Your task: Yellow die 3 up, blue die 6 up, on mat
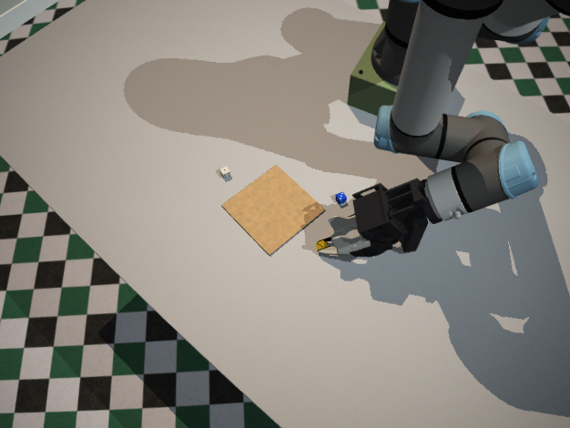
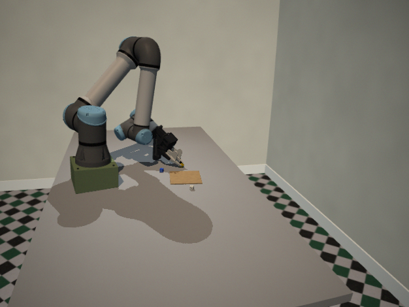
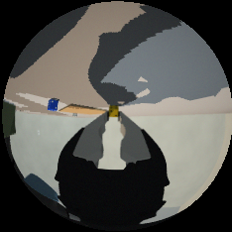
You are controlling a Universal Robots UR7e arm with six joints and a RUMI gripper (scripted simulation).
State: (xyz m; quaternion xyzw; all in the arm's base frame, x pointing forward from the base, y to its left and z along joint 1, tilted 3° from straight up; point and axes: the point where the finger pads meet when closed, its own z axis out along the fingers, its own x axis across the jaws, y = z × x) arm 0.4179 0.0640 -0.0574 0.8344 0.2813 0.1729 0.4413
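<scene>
The gripper (image 1: 324, 246) (image 2: 181, 164) (image 3: 114, 114) is tilted low and shut on the yellow die (image 1: 320, 245) (image 3: 114, 110), which sits between the fingertips beyond the mat's right corner in the top view. Whether the yellow die touches the table is unclear. The square tan mat (image 1: 271, 207) (image 2: 185, 177) (image 3: 81, 108) has no die on it. The blue die (image 1: 340, 198) (image 2: 161, 170) (image 3: 53, 104) rests on the table off the mat, near the gripper's body. The white die (image 1: 225, 172) (image 2: 191, 187) sits off the mat's opposite side, apparently with one pip on top. The other dice's numbers are too small to read surely.
The green robot base (image 1: 368, 94) (image 2: 95, 178) stands on the table (image 1: 184, 258) (image 2: 251, 251). The arm reaches over the table beside the blue die. Arm shadows cross the table and the mat's right corner in the top view.
</scene>
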